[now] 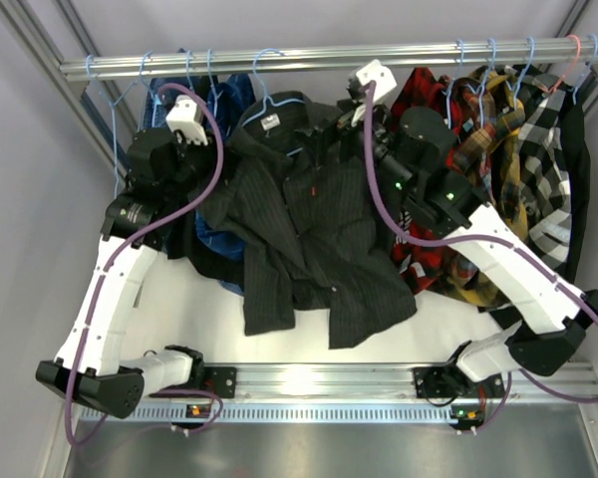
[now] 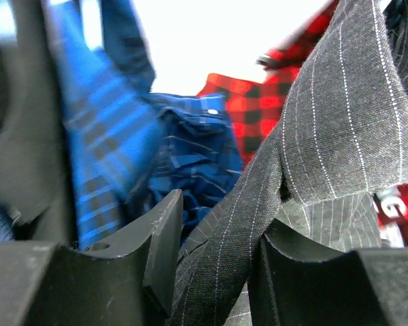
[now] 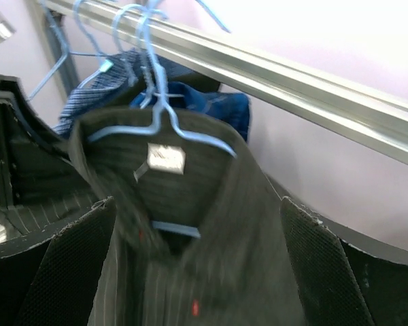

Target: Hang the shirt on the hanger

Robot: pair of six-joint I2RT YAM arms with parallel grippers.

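Observation:
The dark pinstriped shirt (image 1: pixel 309 229) hangs from the rail on the light-blue wire hanger (image 1: pixel 279 104), its lower part lying on the table. In the right wrist view the hanger (image 3: pixel 190 139) sits inside the collar of the shirt (image 3: pixel 251 224), above a white neck label. My right gripper (image 1: pixel 331 139) (image 3: pixel 197 204) is open, its fingers wide apart on either side of the collar. My left gripper (image 1: pixel 204 174) (image 2: pixel 221 214) is at the shirt's left side, shut on a strip of pinstriped cloth (image 2: pixel 224 251).
A metal rail (image 1: pixel 319 58) spans the back. A blue checked shirt (image 1: pixel 234 100) (image 2: pixel 122 136) hangs left of the dark one. Red plaid (image 1: pixel 424 95) (image 2: pixel 258 102) and other patterned garments (image 1: pixel 538 139) hang on the right. Bare blue hangers (image 1: pixel 115 100) hang at far left.

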